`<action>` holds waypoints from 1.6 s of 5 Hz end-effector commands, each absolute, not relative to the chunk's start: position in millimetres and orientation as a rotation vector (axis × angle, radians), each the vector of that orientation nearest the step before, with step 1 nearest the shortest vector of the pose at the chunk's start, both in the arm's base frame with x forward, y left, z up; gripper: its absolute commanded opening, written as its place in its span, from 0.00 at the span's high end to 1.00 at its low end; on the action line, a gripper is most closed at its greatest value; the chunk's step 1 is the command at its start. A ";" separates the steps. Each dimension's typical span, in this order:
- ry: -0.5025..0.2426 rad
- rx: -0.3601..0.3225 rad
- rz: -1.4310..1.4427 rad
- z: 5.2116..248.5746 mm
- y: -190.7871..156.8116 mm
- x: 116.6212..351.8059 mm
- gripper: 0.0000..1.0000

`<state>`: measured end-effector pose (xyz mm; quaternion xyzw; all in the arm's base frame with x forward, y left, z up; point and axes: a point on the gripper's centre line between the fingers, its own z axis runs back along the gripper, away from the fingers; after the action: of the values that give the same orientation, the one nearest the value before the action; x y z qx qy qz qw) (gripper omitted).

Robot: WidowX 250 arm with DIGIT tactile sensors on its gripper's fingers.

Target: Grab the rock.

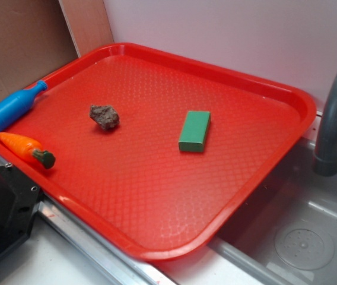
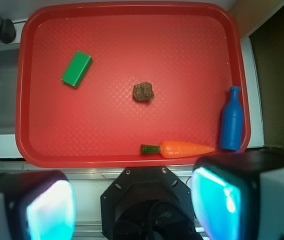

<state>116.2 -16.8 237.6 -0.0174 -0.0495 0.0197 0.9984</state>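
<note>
The rock [image 1: 104, 117] is a small lumpy grey-brown stone lying on the red tray [image 1: 156, 196], left of the middle. In the wrist view the rock [image 2: 143, 92] lies near the tray's centre [image 2: 107, 145]. My gripper [image 2: 134, 207] is open and empty, high above the robot base, well short of the tray's near edge. Its two fingers [image 2: 49, 210] show wide apart at the bottom of the wrist view. The gripper is out of sight in the exterior view.
A green block [image 1: 194, 131] lies right of the rock. A blue toy bottle [image 1: 13, 107] and an orange toy carrot [image 1: 27, 148] lie along the tray's left edge. A grey sink [image 1: 299, 237] and faucet [image 1: 334, 113] are to the right. The black robot base [image 2: 149, 200] is under the gripper.
</note>
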 end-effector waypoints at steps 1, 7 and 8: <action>-0.099 -0.035 0.039 237.6 -16.8 116.2 0.00; -0.168 -0.084 0.453 56.4 40.5 209.1 0.00; -0.082 -0.088 0.424 32.1 30.7 209.9 0.00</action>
<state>211.9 32.1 31.5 -0.0458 -0.0419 0.2214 0.9732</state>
